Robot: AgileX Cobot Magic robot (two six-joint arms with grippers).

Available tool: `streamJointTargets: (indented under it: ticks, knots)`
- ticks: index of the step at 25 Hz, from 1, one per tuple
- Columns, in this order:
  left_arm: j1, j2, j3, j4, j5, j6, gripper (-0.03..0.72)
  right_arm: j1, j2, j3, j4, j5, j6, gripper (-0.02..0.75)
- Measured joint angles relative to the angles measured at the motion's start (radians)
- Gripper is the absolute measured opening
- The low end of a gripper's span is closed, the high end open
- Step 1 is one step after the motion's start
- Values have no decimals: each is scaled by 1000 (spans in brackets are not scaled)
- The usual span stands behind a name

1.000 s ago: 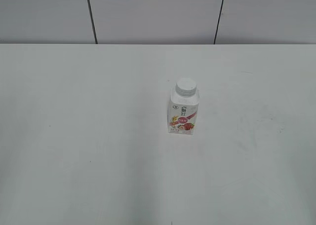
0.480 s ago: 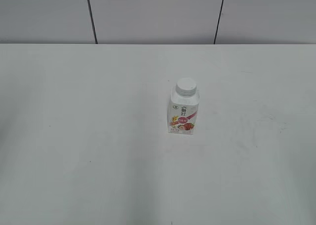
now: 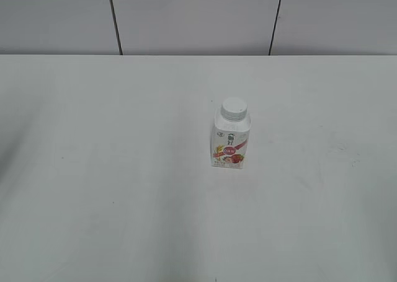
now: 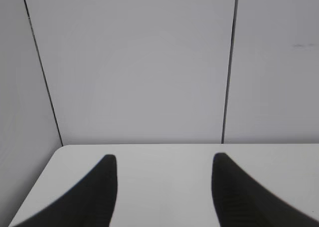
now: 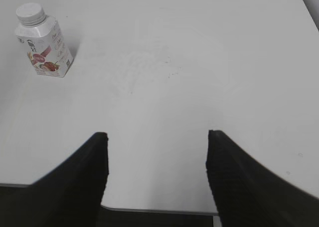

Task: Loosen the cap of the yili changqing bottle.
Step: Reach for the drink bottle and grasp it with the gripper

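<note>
Upright near the middle of the white table (image 3: pixel 93 170): yili changqing bottle (image 3: pixel 231 143), cap (image 3: pixel 234 108) on (untouched); left gripper (image 4: pixel 162 162) spread, empty; right gripper (image 5: pixel 155 137) spread, well apart.

Left gripper (image 4: pixel 162 159) and right gripper (image 5: pixel 155 134) both spread wide, holding nothing.

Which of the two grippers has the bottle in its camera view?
The right gripper: its wrist view shows the yili changqing bottle upright at upper left. The left gripper faces only bare table and wall.
</note>
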Motion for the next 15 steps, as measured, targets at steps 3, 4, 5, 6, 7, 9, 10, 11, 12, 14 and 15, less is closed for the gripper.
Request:
streamJointTargets:
  ticks: [3,4,5,6,7,9,10,11,12,14,15]
  knots:
    - [0,75,3,0,-40,0,387,0,0,0,0,0,0,493]
    - [0,102,3,0,-49,0,387,0,0,0,0,0,0,493]
    - [0,125,3,0,-54,0,387,0,0,0,0,0,0,493]
    - [0,152,3,0,-54,0,387,0,0,0,0,0,0,493]
    - [0,177,3,0,-54,0,387,0,0,0,0,0,0,493]
    - [0,221,3,0,-56,0,387,0,0,0,0,0,0,493]
    - [0,241,3,0,-60,0,387,0,0,0,0,0,0,493]
    - [0,259,3,0,-66,0,387,0,0,0,0,0,0,493]
    - [0,274,3,0,-74,0,387,0,0,0,0,0,0,493]
    - [0,309,3,7,-92,0,387,0,0,0,0,0,0,493]
    - [0,328,3,25,-115,0,387,0,0,0,0,0,0,493]
